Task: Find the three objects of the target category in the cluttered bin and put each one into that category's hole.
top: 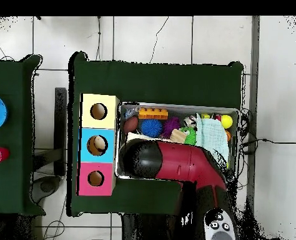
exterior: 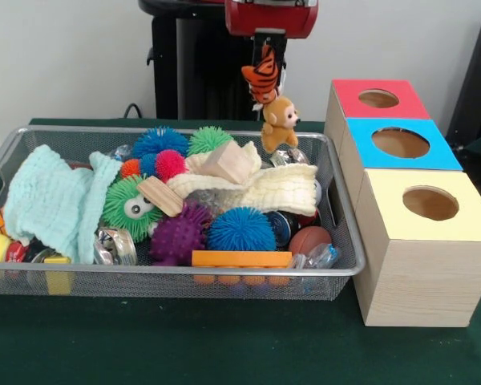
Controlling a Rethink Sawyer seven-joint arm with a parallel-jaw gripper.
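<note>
My gripper [exterior: 269, 53] hangs from the arm at the top of the front view, shut on an orange toy tiger with black stripes [exterior: 261, 76]. It holds the tiger in the air above the far right part of the wire mesh bin [exterior: 224, 273]. A small orange-brown toy monkey [exterior: 279, 120] hangs right under the tiger, touching it. The red-topped box's hole [exterior: 378, 98] lies to the right, behind the other boxes. In the overhead view the arm [top: 175, 164] covers the gripper and both toys; the red box's hole [top: 95, 178] shows. No pale yellow duck shows.
The blue-topped box [exterior: 400, 143] and yellow-topped box [exterior: 430, 203] stand in a row in front of the red one. The bin holds spiky balls, a green googly-eyed ball [exterior: 132, 204], wooden blocks, cloths [exterior: 52, 200], an orange brick [exterior: 240, 258] and small sports balls.
</note>
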